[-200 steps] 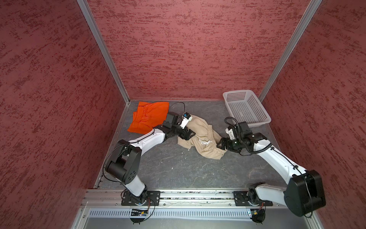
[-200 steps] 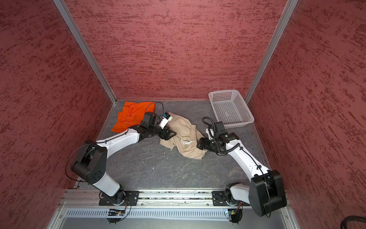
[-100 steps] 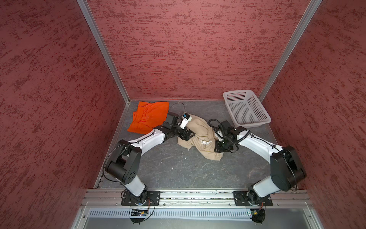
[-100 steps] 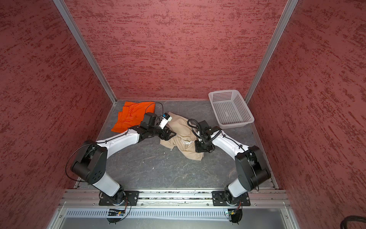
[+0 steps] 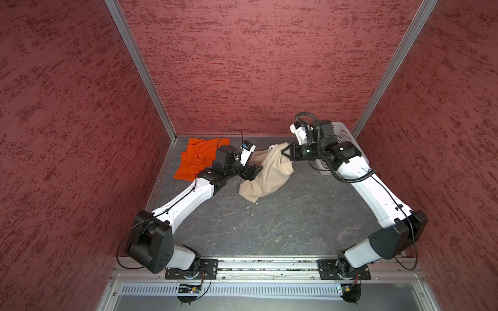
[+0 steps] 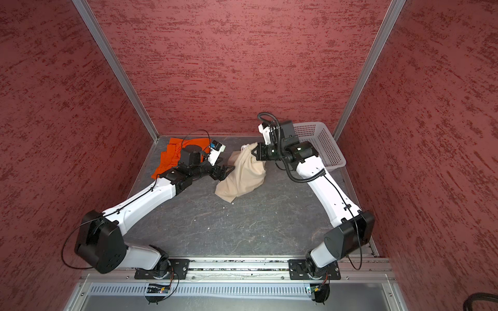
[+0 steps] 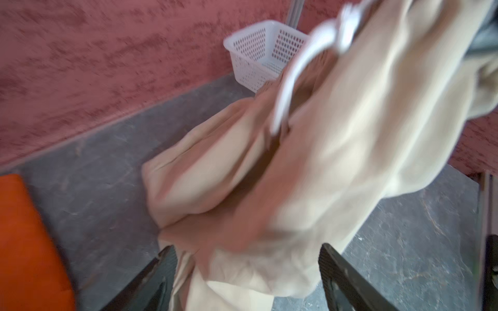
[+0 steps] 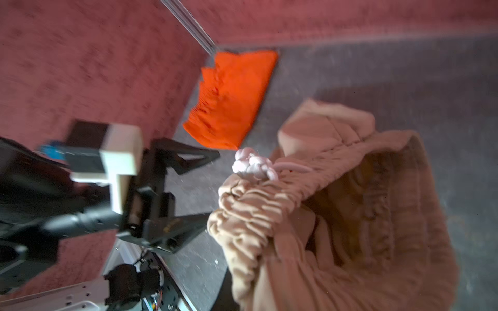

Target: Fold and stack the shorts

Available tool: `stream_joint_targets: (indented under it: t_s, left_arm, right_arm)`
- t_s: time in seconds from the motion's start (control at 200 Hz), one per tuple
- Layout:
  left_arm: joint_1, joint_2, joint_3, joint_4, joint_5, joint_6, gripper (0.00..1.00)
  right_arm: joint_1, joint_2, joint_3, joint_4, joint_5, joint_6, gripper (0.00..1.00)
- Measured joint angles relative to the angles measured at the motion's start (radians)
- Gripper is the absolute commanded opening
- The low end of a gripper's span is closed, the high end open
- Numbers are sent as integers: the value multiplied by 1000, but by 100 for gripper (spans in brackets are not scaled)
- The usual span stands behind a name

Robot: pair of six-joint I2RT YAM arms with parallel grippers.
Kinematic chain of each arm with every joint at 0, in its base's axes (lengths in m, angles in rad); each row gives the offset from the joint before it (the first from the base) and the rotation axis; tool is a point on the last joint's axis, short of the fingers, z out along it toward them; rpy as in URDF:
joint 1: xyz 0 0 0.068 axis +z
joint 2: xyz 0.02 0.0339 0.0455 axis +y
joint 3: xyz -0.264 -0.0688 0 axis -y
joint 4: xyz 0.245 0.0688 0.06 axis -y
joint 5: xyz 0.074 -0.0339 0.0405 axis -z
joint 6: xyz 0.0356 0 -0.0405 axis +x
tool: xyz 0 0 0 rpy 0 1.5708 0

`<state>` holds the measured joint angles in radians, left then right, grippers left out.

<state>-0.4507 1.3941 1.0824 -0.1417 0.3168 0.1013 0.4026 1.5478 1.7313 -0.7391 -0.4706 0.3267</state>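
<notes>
Up goes your right gripper (image 5: 286,154), now clamped on the waistband of the beige shorts (image 5: 269,175), legs trailing on the tabletop (image 5: 269,223); your left gripper (image 5: 254,172) gapes open astride the lower cloth, so folding hasn't started, and the orange shorts (image 5: 196,159) lie behind.

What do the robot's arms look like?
The left arm and right arm are white with chunky black joints and thin black cables. The right one also carries a thick ribbed black hose. The left gripper and right gripper have black triangular fingers.
</notes>
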Motion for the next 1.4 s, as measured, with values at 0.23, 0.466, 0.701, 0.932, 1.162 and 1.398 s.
stream_joint_targets:
  t_s: [0.23, 0.466, 0.701, 0.932, 1.162, 1.398]
  left_arm:
    - [56, -102, 43, 3, -75, 2, 83]
    - [71, -132, 23, 4, -71, 31, 83]
    - [65, -134, -113, 4, -21, 50, 83]
    - [50, -104, -163, -16, 24, 96, 83]
    - [3, -8, -163, -20, 113, 142, 83]
    - [-11, 18, -163, -1, 154, 139, 83]
  right_arm:
    - [-18, 39, 270, 220, -63, 102, 0]
    - [-19, 7, 184, 420, -19, 232, 0]
    - [-19, -5, -171, 466, 47, 365, 1]
    - [-3, -3, -599, 494, -23, 497, 16]
    - [-8, -86, -690, 414, -75, 475, 44]
    - [-73, -91, -641, 341, -180, 361, 50]
